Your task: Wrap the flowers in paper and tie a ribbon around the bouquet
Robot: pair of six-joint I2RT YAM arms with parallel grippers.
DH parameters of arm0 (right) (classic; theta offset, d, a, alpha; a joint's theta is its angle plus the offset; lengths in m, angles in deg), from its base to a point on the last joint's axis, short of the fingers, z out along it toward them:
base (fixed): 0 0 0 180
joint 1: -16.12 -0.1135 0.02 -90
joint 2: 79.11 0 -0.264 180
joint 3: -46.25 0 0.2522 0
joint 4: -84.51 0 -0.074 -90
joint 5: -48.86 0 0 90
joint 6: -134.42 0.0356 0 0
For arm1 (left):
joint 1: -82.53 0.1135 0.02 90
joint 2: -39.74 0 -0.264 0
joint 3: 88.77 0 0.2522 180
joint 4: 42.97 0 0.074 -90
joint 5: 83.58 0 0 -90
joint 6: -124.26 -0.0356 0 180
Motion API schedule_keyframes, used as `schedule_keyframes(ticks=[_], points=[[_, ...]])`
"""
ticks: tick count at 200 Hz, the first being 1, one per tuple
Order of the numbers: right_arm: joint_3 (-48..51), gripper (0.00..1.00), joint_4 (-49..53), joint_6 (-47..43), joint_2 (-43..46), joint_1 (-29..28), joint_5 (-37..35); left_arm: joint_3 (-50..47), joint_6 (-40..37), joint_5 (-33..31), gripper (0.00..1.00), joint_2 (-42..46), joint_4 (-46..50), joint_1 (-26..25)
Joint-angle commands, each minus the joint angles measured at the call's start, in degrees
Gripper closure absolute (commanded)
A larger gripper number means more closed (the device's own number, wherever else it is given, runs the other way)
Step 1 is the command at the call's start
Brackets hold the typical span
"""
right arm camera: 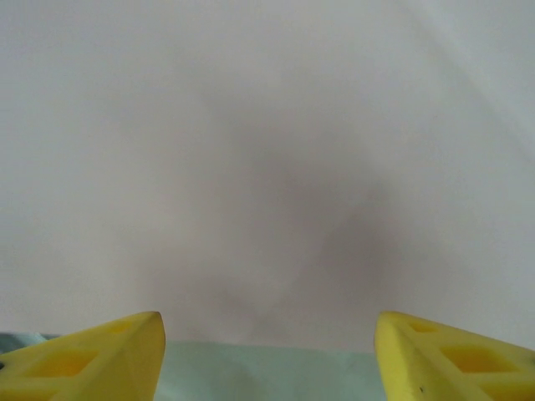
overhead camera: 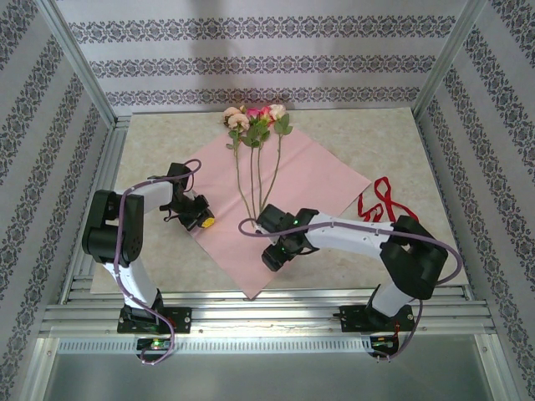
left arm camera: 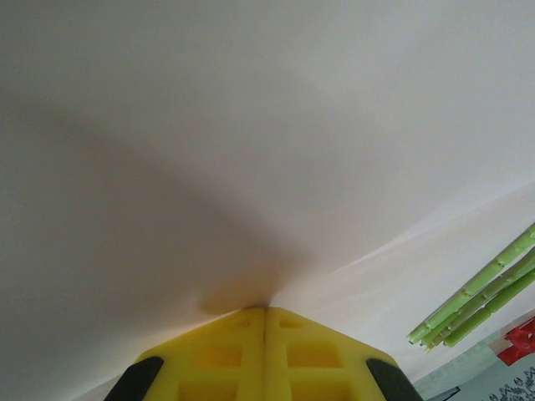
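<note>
1. Table (overhead camera: 393, 150): a pale marbled surface carrying all the items.
2. Paper (overhead camera: 318, 180): lies open and flat as a diamond, pink face up, with one corner towards the arm bases. It is not wrapped around anything.
3. Flowers (overhead camera: 255, 125): lie on the paper. The heads are at the far corner and the stems (left arm camera: 476, 305) run towards the sheet's middle.
4. Right gripper (overhead camera: 274, 259): sits low over the near part of the paper. Its fingers (right arm camera: 100, 351) are spread wide with nothing between them.
5. Left gripper (overhead camera: 205, 222): is at the paper's left corner. The fingers are pressed together with their tips against the sheet (left arm camera: 251, 167). Whether the sheet is pinched cannot be told.
6. Ribbon (overhead camera: 380, 200): lies loosely looped on the table, right of the paper.
</note>
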Motion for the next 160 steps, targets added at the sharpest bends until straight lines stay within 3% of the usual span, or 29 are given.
schedule_keyframes(ticks=[1, 64, 122, 160], points=[[-1.97, 0.32, 1.03, -1.7, -1.59, -1.23, -2.28, -1.56, 0.02, -3.83, 1.0, 0.84, -0.9, -0.01], [-15.88, 0.31, -0.81, -6.69, -12.3, -10.46, -0.62, 1.27, 1.82, -2.87, 1.0, 6.36, 0.37, 0.33], [-28.5, 0.31, 2.12, -6.1, -24.25, -11.58, -1.22, 0.15, 1.41, -0.12, 1.0, 3.42, -1.78, 5.63], [-30.89, 0.32, 3.74, -4.63, -28.13, -11.87, -0.9, 1.51, -0.05, -0.61, 1.0, 3.32, 0.18, 7.87]])
